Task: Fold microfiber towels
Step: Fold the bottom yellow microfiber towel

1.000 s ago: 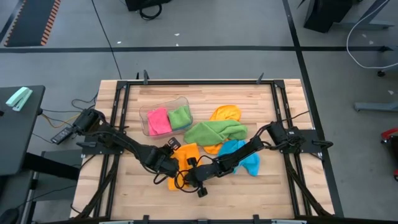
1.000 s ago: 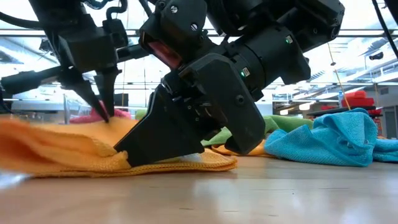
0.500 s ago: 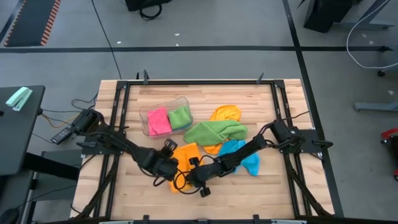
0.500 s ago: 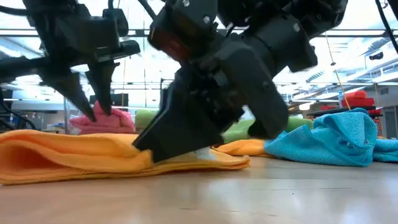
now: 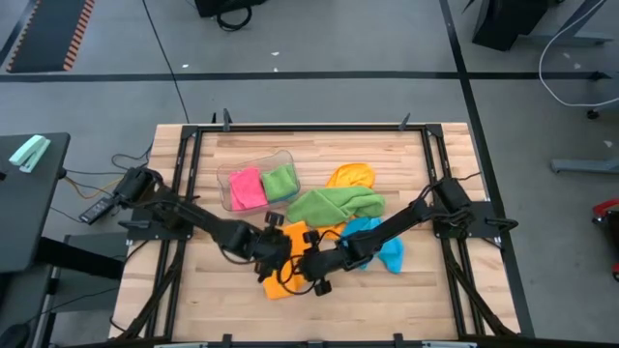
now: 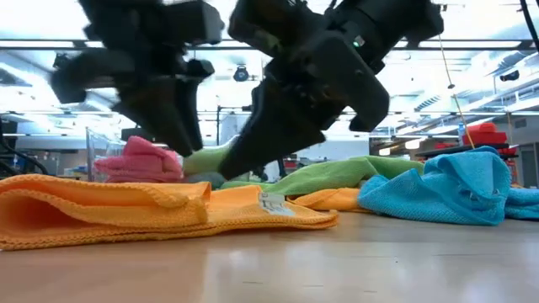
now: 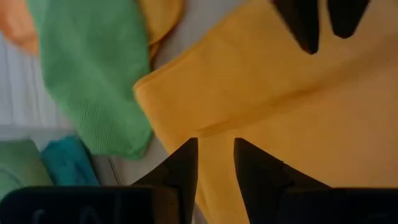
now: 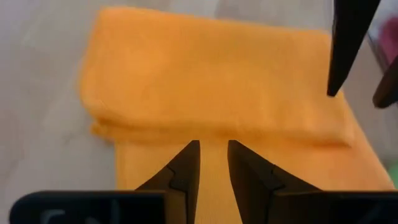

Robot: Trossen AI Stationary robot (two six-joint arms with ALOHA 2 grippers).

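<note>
Right, orange towel point(image 5: 287, 253) lies part-folded on the table's front-middle, long axis running near-to-far, fold ridge across it. Left gripper point(image 7: 215, 163) and right gripper point(image 8: 212, 163) both hover just above it, jaws slightly apart, holding nothing. Soft, light, limp cloth; probably best pinched at a free corner or hem edge.

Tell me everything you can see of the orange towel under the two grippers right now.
The orange towel is soft, ribbed-looking microfiber with a stitched hem, lying flat on the wooden table. One side is folded over, leaving a doubled layer with a rounded fold edge; a small white tag shows at its edge in the low view. The left gripper and right gripper hang just above it, fingers slightly apart, holding nothing. A green towel lies beside it.
</note>
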